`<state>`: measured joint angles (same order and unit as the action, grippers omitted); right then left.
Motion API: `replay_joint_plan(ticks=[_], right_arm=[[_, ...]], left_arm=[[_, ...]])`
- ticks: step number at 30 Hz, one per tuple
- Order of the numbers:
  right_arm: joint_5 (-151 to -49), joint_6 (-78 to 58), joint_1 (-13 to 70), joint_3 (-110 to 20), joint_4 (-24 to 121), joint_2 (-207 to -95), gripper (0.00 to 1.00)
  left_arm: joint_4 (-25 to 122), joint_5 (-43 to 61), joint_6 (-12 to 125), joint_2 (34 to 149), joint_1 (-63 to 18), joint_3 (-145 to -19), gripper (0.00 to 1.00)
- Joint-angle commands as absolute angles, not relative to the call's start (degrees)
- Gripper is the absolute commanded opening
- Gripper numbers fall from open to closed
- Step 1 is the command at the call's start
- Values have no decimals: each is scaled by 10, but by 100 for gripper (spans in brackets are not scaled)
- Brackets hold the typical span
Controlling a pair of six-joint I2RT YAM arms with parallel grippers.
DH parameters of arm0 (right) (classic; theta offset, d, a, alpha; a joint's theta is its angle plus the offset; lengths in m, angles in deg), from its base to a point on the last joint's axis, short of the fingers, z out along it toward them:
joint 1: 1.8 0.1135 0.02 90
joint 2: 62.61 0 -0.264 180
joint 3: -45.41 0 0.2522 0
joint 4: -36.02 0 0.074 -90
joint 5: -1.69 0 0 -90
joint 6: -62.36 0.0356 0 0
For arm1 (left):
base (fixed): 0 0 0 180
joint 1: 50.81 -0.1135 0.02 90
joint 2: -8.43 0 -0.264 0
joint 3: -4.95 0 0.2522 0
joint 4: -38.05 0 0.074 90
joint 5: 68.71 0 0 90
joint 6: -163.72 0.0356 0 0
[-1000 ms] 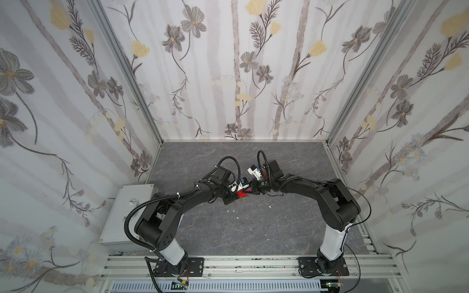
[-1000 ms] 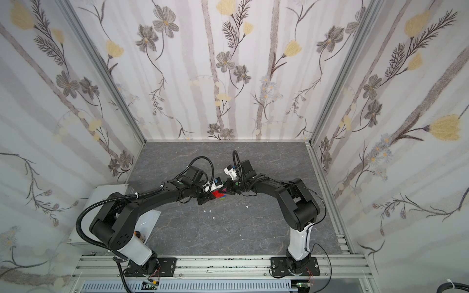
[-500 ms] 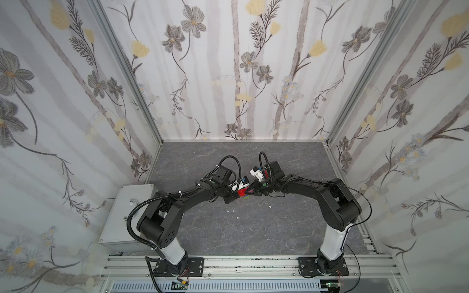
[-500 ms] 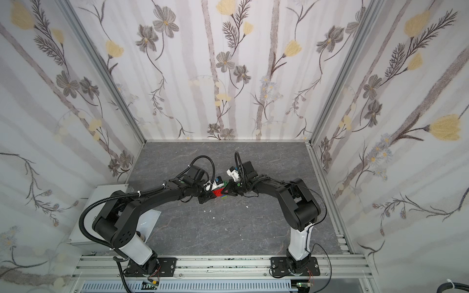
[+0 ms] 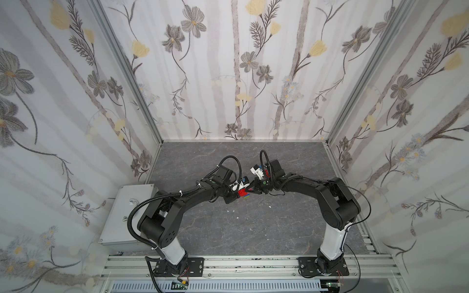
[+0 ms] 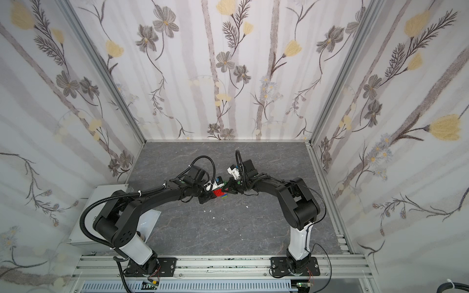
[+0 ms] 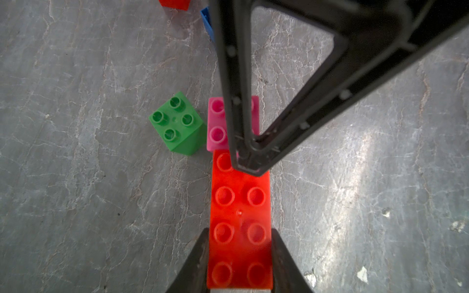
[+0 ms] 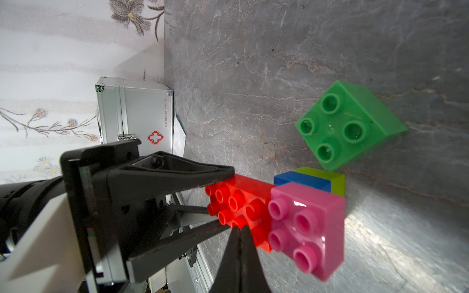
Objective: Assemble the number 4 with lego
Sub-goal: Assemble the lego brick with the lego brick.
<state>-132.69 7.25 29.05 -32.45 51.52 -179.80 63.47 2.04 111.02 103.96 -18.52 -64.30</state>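
My left gripper (image 7: 239, 230) is shut on the near end of the long red lego brick (image 7: 239, 203), one finger on each long side. My right gripper (image 7: 250, 166) is shut with nothing in it, and its tip rests on the red brick's far end. That end butts against a pink brick (image 8: 307, 228), with a blue brick (image 8: 302, 181) and a lime brick (image 8: 336, 182) behind it. A dark green brick (image 8: 340, 126) stands loose beside them. In both top views the grippers meet at the red brick (image 5: 242, 192) mid-floor. No finished number 4 shows.
A second blue brick (image 7: 208, 22) and a second red brick (image 7: 175, 3) lie farther off at the edge of the left wrist view. A metal first-aid box (image 5: 127, 215) sits at the left wall. Small white flecks (image 5: 270, 206) dot the grey floor.
Almost nothing has changed. The left arm has edged slightly, and both grippers stay shut at the bricks.
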Motion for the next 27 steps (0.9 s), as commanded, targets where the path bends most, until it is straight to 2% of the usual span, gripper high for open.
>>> replay_joint_plan(ticks=[1, 7, 15, 27], right_arm=[[-1317, 73, 290, -329, 525, -1808, 0], [-1292, 80, 287, -319, 534, -1819, 0], [-1257, 92, 283, -312, 552, -1819, 0], [-1240, 78, 286, -320, 583, -1833, 0]], left_arm=[[637, 26, 1113, 1044, -185, -649, 0], [649, 28, 1109, 1052, -185, -661, 0], [688, 19, 1112, 1070, -185, -686, 10], [700, 39, 1097, 1086, -180, -704, 15]])
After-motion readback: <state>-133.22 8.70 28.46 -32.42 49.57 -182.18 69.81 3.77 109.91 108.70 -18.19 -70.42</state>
